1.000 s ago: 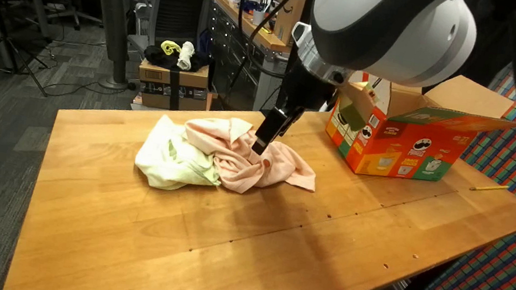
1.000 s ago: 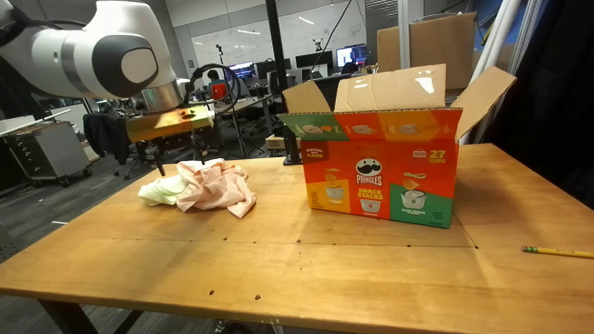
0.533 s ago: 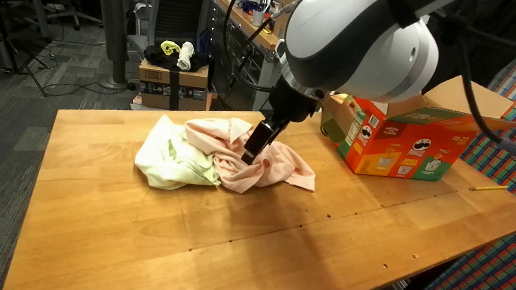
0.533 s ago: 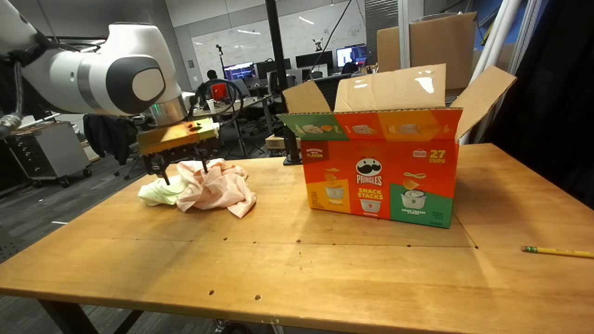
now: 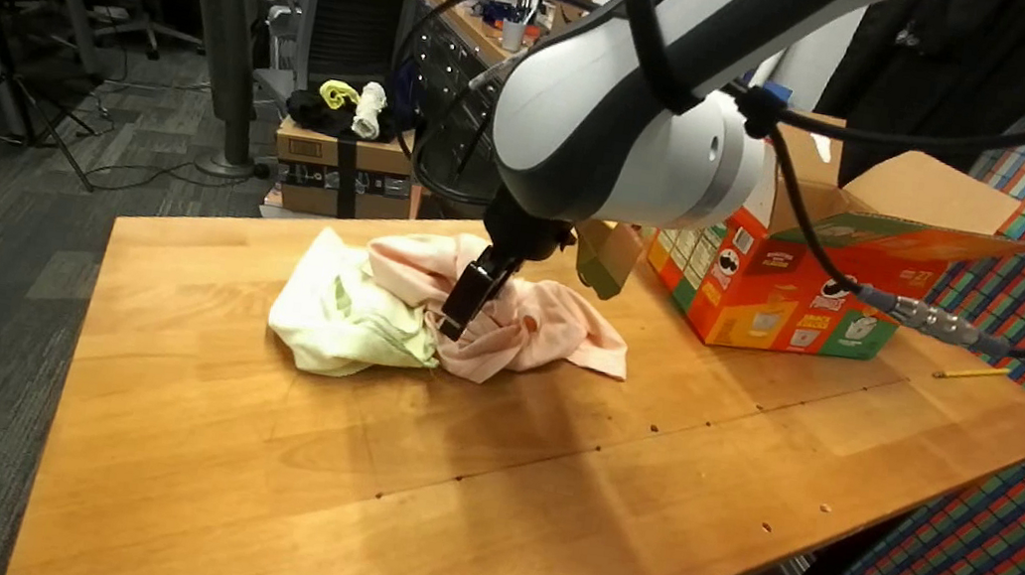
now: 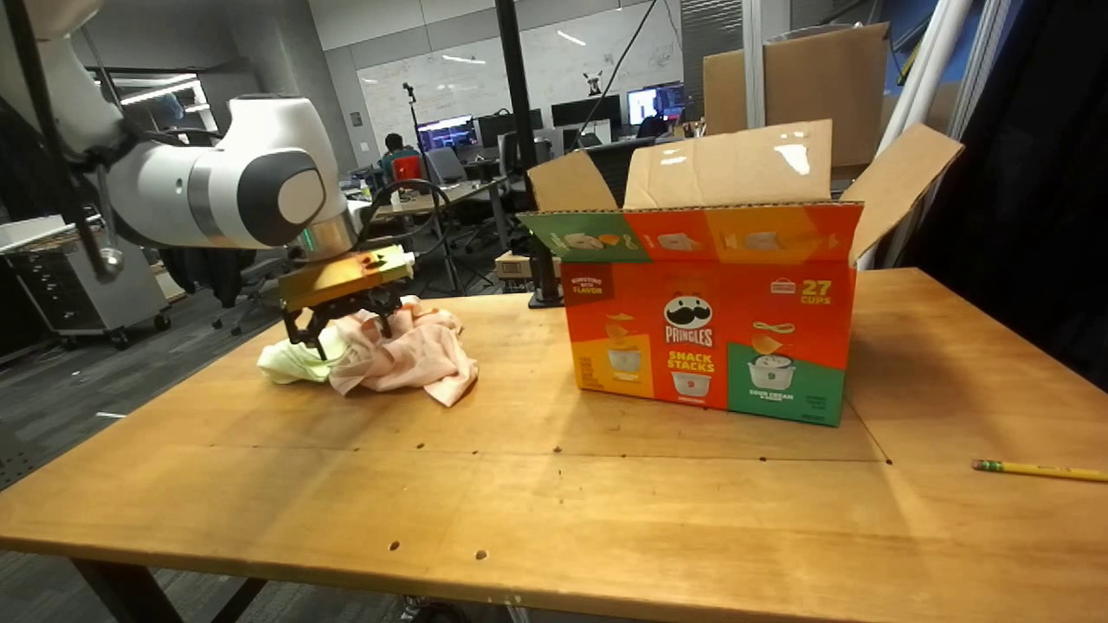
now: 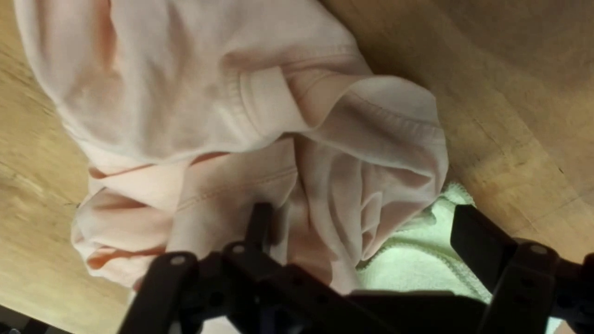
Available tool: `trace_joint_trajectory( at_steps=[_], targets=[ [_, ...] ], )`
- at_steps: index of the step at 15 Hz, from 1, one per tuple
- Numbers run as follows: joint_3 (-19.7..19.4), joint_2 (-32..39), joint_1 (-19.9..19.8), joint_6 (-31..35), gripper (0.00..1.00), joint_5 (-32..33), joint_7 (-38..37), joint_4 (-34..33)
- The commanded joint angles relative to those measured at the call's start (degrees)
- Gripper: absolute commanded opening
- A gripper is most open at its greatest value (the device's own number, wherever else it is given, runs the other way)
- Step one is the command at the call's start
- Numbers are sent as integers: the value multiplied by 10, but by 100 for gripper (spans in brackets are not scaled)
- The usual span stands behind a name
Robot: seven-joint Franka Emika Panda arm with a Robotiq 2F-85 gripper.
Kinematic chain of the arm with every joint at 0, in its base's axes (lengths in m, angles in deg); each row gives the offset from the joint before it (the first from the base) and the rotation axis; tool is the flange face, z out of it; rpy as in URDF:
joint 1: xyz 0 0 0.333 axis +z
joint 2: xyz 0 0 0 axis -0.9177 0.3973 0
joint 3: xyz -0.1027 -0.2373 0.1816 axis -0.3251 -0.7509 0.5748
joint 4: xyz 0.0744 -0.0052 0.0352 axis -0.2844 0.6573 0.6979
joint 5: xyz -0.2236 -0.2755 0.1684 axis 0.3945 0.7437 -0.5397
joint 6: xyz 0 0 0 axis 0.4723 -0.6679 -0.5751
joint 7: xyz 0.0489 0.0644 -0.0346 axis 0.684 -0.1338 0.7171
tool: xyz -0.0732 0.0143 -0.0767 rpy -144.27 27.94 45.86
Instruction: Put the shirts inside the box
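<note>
I'm holding my end effector (image 7: 363, 215) with its jaws spread wide, and I'm gripping nothing. In the wrist view one finger (image 7: 260, 223) is showing over the peach-pink shirt (image 7: 222, 139); the other finger (image 7: 480, 246) is showing over the edge of the pale yellow-green shirt (image 7: 417, 265), partly against bare wood. Can't tell if either fingertip is touching cloth. In both exterior views my arm (image 5: 552, 113) is hanging over the tabletop (image 5: 246, 471), and my end effector is pointing down low, around where the shirts are meeting. Both shirts are lying crumpled on the wood, touching, peach-pink lapping over part of the yellow-green. Both are sitting outside the Pringles Snack Stacks box (image 6: 636, 298). Box is standing upright, well apart from them, flaps (image 6: 727, 169) splaying out around its top. Yellow pencil (image 6: 1039, 470) is lying on the far side of the box from the shirts.
</note>
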Motion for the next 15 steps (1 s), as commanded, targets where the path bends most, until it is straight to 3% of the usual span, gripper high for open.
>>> trace_joint_trajectory(
  at_steps=[1,5,6,8,15],
  targets=[
    [24,23,-28,12,100,31,-2,-23],
    [30,27,-43,15,100,55,-8,-24],
    [29,25,-46,17,75,60,-10,-21],
    [28,21,-52,17,68,64,-11,-17],
    [18,17,-73,21,13,82,-21,-13]
  ],
)
